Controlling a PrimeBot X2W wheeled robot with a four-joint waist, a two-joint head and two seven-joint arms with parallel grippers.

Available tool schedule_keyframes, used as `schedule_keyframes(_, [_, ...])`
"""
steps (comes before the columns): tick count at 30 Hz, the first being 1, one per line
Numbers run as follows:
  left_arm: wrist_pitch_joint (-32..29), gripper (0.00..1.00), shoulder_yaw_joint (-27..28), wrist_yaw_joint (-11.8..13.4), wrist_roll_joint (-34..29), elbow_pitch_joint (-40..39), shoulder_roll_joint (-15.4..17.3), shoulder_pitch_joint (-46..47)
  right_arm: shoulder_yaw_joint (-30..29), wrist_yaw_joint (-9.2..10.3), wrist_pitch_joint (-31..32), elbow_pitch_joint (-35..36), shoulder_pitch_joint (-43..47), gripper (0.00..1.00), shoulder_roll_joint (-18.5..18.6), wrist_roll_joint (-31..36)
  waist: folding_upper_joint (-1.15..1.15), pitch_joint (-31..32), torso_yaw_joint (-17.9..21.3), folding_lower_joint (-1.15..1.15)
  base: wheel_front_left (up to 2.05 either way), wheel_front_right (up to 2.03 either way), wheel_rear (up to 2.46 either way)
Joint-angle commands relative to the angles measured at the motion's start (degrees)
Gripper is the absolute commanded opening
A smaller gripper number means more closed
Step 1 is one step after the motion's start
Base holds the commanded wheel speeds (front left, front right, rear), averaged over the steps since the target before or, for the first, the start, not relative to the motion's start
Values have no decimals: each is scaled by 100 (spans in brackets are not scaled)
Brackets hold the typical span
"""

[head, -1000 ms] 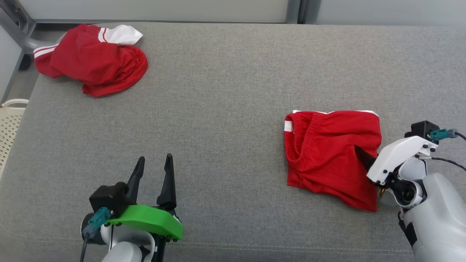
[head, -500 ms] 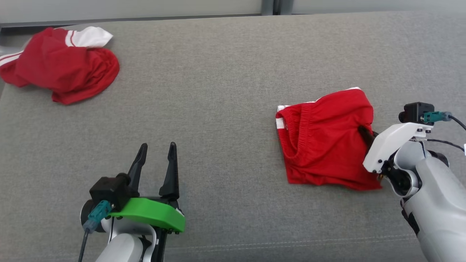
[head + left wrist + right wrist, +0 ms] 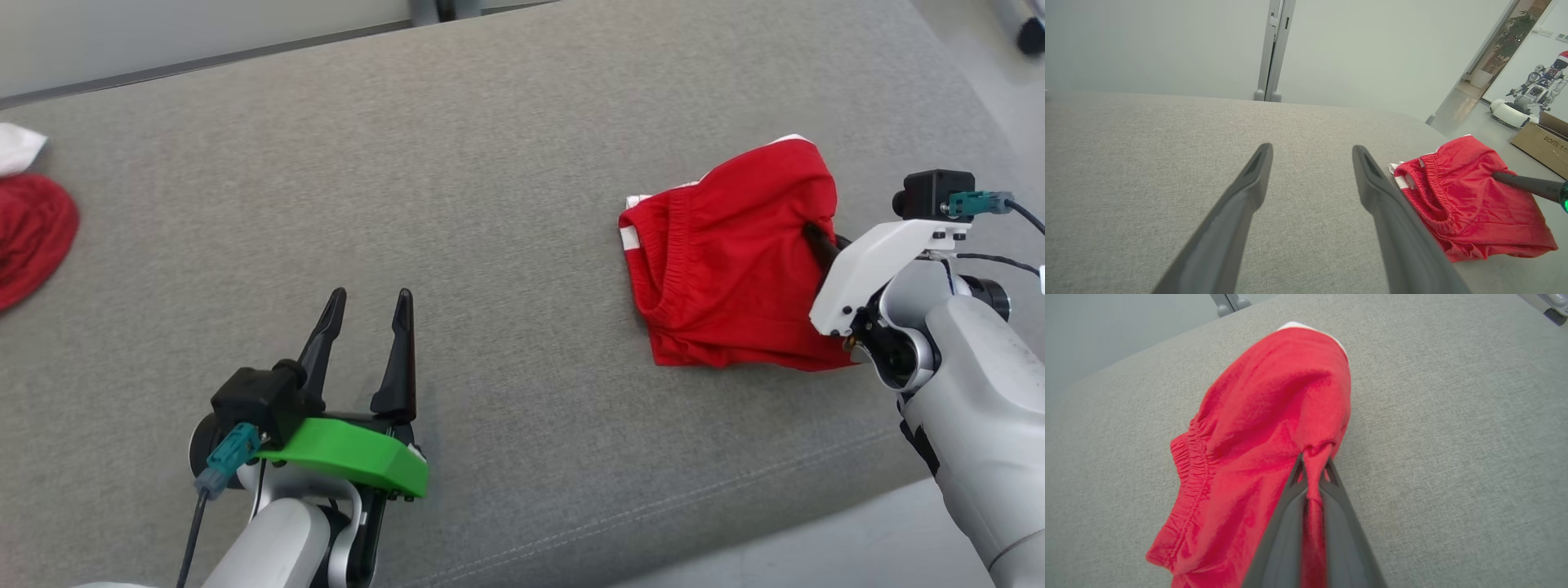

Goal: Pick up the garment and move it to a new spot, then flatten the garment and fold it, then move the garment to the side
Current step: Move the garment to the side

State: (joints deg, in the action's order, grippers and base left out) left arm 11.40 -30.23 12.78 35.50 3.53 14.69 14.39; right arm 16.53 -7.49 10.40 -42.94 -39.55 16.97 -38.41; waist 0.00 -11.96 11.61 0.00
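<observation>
Right tool point(image 3: 1313, 462): clamped narrow on a pinch of red cloth; a thin tuck of fabric runs down between its two fingers.
Grip site: near the right-hand edge of the garment point(image 3: 727, 269), on the side away from the elastic waistband point(image 3: 665, 261), which faces the middle of the surface point(image 3: 506, 204).
Garment: red shorts with white trim, folded into a rough square, lying on the right part of the grey surface, near its right edge. The cloth rises to a peak at the pinch; the rest lies on the surface.
Left tool point(image 3: 371, 298): fingers wide apart, holding nothing, at the near left, well apart from the garment.
Other cloth: a second red garment point(image 3: 33, 229) at the far-left edge of the head view, well apart; leave alone.
Step in hand (judged): move the folded garment to the side. The grasp is made; most of the cloth is not yet off the surface.
Doing it well: lift straight up until the lowest hem clears, and only then carry sideways, so nothing drags. The pinch is small, so go slowly with no jerks. Set down at the right side of the surface, still folded.
Risk: the tuck may slip out, or the shorts may hang twisted.
</observation>
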Motion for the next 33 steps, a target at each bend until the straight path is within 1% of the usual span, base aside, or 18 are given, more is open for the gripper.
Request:
schedule_keyframes(1, [-11, 100, -11, -10, -59, -25, 19, 106, 55, 0, -53, -43, -96, 0, -27, -41, 0, -214, 580, 0, 0, 0, 0])
schedule_keyframes(4, [-61, 100, -5, 21, -81, -47, 45, 192, 181, 0, -168, -156, -205, 0, -56, -110, 0, -290, 706, 0, 0, 0, 0])
schedule_keyframes(8, [-86, 100, 44, 67, -108, -125, 130, 239, 343, 0, -314, -296, -364, 0, -85, -198, 0, -391, 724, 0, 0, 0, 0])
schedule_keyframes(13, [-131, 100, 179, 202, -140, -350, 262, 285, 520, 0, -469, -486, -719, 0, 92, -236, 0, -575, 640, 0, 0, 0, 0])
schedule_keyframes(18, [-222, 100, 326, 346, -147, -704, 402, 339, 606, 0, -567, -711, -1205, 0, 361, -255, 0, -837, 545, 0, 0, 0, 0])
schedule_keyframes(22, [-346, 100, 464, 483, -172, -1114, 539, 450, 696, 1, -666, -839, -1563, 0, 688, -218, 0, -1093, 495, 0, 0, 0, 0])
schedule_keyframes(25, [-485, 100, 545, 595, -222, -1425, 669, 493, 744, 1, -734, -929, -1775, 0, 906, -209, 0, -1286, 511, 0, 0, 0, 0])
schedule_keyframes(27, [-532, 100, 560, 614, -242, -1536, 718, 524, 743, 1, -755, -962, -1839, 0, 971, -232, 0, -1348, 523, 0, 0, 0, 0])
schedule_keyframes(33, [-848, 100, 529, 762, -449, -2050, 954, 625, 815, 1, -906, -1170, -2167, 0, 1379, -292, 0, -1668, 618, 0, 0, 0, 0])
